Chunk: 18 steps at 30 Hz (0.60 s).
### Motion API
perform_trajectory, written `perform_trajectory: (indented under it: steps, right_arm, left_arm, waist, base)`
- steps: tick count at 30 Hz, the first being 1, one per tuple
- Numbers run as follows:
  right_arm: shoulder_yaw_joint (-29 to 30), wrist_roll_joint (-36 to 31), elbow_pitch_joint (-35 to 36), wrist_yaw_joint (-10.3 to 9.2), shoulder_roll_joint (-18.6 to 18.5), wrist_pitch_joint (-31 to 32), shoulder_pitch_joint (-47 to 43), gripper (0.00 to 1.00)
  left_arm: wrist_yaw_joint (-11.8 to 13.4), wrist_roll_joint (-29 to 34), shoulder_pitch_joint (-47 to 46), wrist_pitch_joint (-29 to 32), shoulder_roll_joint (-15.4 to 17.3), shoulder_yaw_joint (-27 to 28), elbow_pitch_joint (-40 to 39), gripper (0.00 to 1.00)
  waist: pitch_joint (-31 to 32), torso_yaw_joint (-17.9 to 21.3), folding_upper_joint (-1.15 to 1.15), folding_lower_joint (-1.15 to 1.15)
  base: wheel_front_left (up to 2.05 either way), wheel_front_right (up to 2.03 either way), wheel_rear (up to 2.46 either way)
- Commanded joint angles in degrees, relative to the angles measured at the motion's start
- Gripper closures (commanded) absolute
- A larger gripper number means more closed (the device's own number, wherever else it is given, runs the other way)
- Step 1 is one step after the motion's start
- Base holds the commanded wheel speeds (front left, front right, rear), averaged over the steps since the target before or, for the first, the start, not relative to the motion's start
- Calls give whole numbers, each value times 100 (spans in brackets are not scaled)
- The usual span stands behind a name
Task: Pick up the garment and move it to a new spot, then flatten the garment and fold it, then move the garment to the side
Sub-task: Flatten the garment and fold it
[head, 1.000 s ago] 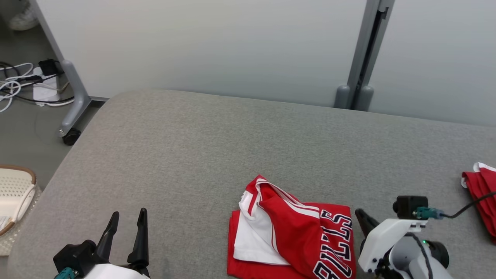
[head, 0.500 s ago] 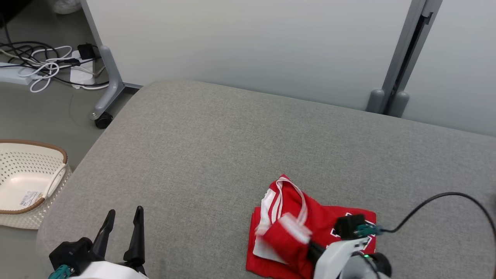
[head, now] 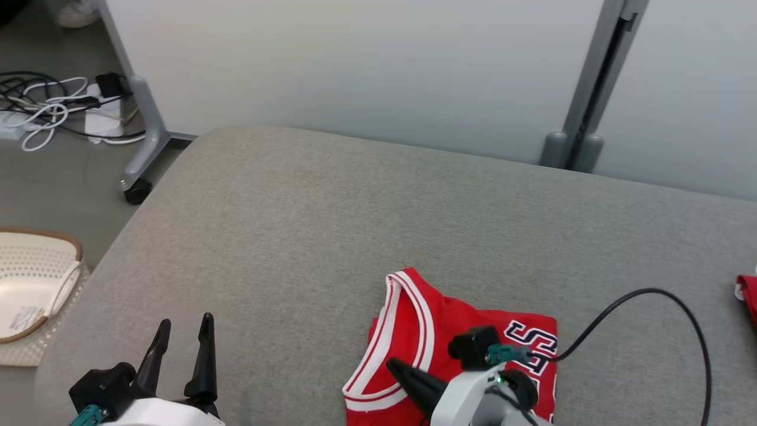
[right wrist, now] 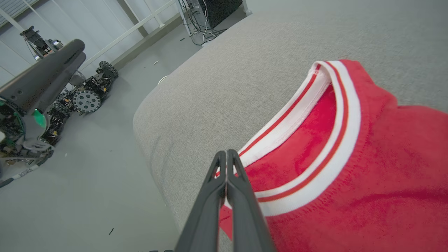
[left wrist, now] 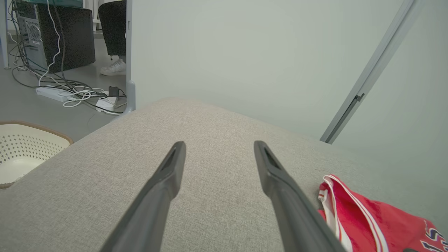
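Two grippers are in the head view, over a wide grey padded surface [head: 355, 207]. At its near edge, a little right of the middle, lies the garment [head: 449, 319], a red sports jersey with white and red striped trim and dark letters edged in white. It lies flat and looks folded into a compact shape, with one curved trim band on its left side. The right gripper [head: 395, 364] is above the near part of the jersey and points toward the left. Its two dark fingers are pressed fully together. In the right wrist view the tips of this gripper [right wrist: 225, 152] sit at the edge of the striped trim of the garment [right wrist: 350, 175], just beside the rim of the padded surface. I cannot tell if any cloth is caught between them. The left gripper [head: 185, 320] is at the lower left, well apart from the jersey. Its fingers are spread wide and hold nothing. In the left wrist view this gripper [left wrist: 219, 144] is over bare grey fabric, and the garment [left wrist: 367, 220] shows at the lower right. A black cable [head: 650, 291] runs in a loop from the right wrist over the surface. Another red cloth [head: 748, 296] is at the far right edge. On the floor at the left stands a pale perforated basket [head: 29, 260], and behind it lie some cords [head: 41, 109].
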State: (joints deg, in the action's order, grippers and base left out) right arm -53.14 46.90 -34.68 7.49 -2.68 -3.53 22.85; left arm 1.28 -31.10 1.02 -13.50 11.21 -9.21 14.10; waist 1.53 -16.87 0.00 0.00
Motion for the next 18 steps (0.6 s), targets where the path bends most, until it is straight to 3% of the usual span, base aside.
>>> perform_trajectory:
  steps: [1, 5, 6, 7, 8, 18]
  right_arm:
    - [44, -21, -34, 1, -48, -102, 96, 100]
    - [360, -267, -149, 1, -53, -454, 295, 100]
    - [444, -334, -157, 1, -80, -520, 325, 77]
    - [553, -401, -144, 1, -124, -599, 349, 45]
    - [679, -477, -124, 1, -183, -678, 376, 0]
    - [2497, -1506, 830, 1, -586, -1038, 20, 0]
  left_arm:
    - [29, -3, 15, -25, 0, 19, -9, 0]
    - [73, 4, 59, -56, -14, 50, -64, 0]
    - [81, 6, 69, -68, -13, 60, -79, 0]
    - [85, 7, 73, -72, -9, 71, -89, 0]
    - [88, 5, 79, -73, -5, 82, -104, 0]
    - [165, 74, 216, -152, 80, 401, -566, 0]
  waist:
    - [19, 111, 0, 0]
    - [47, 339, 0, 0]
    - [55, 393, 0, 0]
    - [64, 444, 0, 0]
    - [74, 493, 0, 0]
    - [172, 1062, 0, 0]
  base:
    - [0, 0, 0]
    - [0, 0, 0]
    - [0, 0, 0]
    - [0, 0, 0]
    - [0, 0, 0]
    - [0, 0, 0]
